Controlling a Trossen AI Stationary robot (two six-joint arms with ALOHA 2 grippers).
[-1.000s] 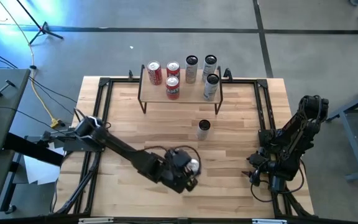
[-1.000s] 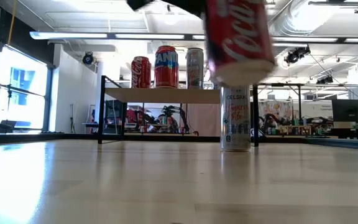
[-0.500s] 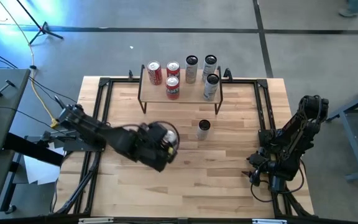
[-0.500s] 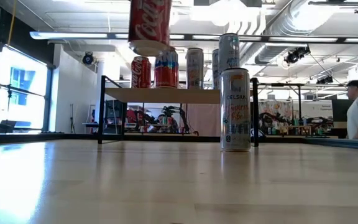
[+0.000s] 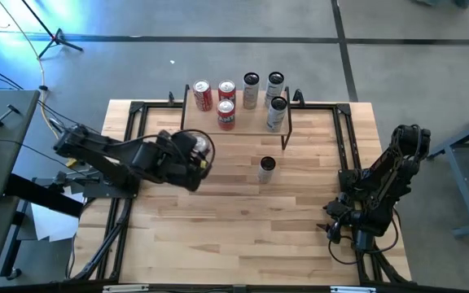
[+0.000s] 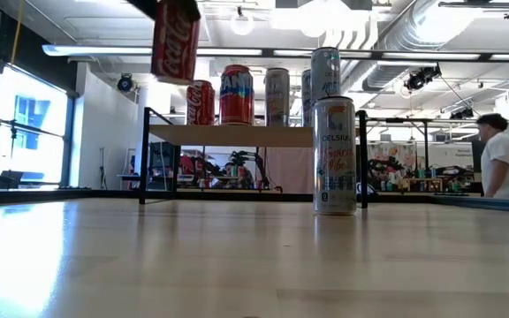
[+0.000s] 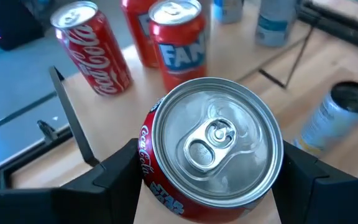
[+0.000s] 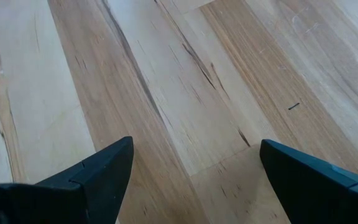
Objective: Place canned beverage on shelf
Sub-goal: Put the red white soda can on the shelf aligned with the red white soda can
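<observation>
The left gripper (image 7: 210,171) is clamped partway shut around the Coca-Cola can (image 7: 213,149) near its top, shelf (image 5: 247,120) just ahead; probably rigid but slick, sidewalls easily dented.

The red can (image 7: 210,155) held in the left gripper (image 7: 210,180) reads "Coca-Cola" and "STAR". On the shelf (image 6: 237,134), one red can (image 7: 95,50) reads "Coca-Cola" and another (image 7: 178,38) "FAN". In front of the shelf, a tall pale can (image 6: 335,155) reads "CELSIUS".
</observation>
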